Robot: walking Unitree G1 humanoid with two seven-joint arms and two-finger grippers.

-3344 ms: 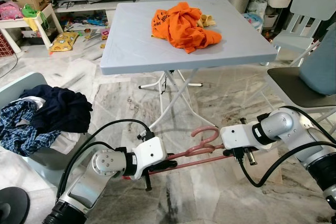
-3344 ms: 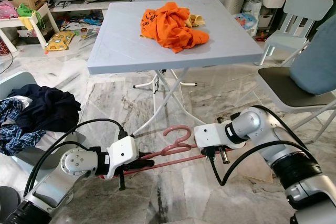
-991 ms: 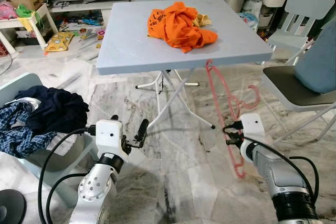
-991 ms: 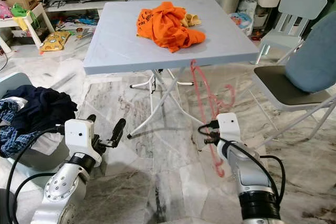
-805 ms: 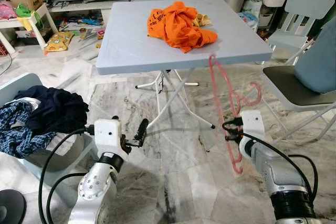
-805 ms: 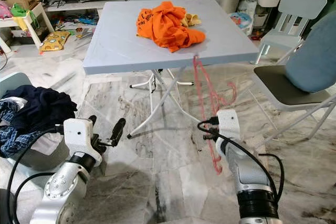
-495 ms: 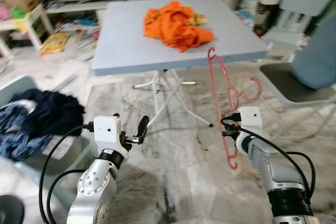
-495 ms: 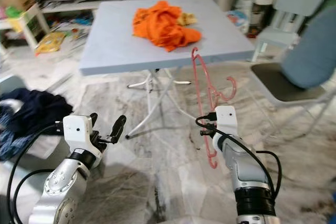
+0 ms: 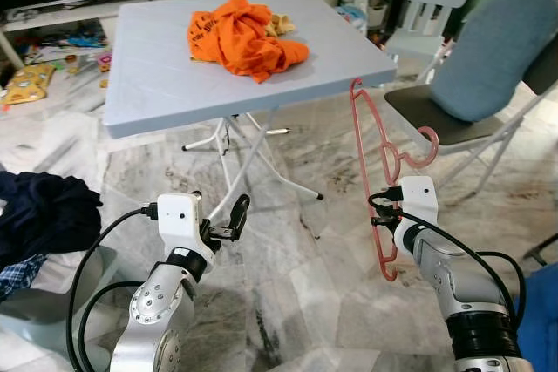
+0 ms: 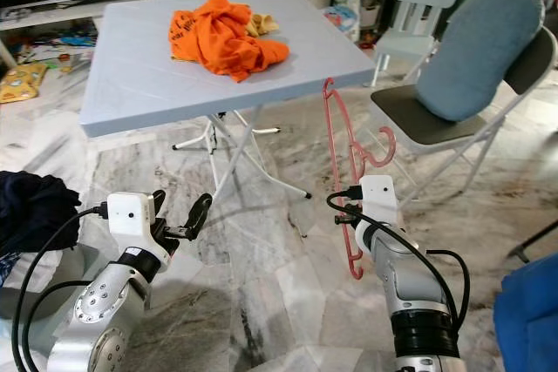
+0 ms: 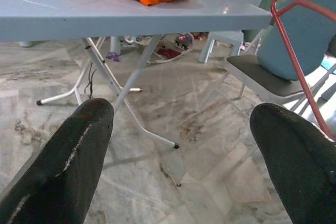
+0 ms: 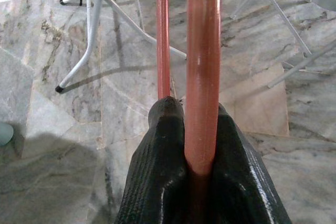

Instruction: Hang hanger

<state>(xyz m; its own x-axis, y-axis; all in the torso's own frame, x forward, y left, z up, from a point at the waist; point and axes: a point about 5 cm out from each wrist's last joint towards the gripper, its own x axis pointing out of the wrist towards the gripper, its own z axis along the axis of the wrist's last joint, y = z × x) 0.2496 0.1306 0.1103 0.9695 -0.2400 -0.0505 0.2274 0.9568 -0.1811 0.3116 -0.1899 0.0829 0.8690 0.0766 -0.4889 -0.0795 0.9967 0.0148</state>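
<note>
The right gripper clamps a pink hanger, held upright above the marble floor near the table's right front corner; the left gripper hangs spread apart. An orange shirt lies toward the table's far edge.

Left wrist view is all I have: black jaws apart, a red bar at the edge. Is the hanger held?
Observer: Yes. The right gripper is shut on the pink hanger, holding it upright.
Operator: Where's its hook?
Observer: The hook points toward the folding chair, hooked on nothing.
Operator: Left gripper near it?
Observer: No. The left gripper is open, high over the floor, well apart from the hanger.
</note>
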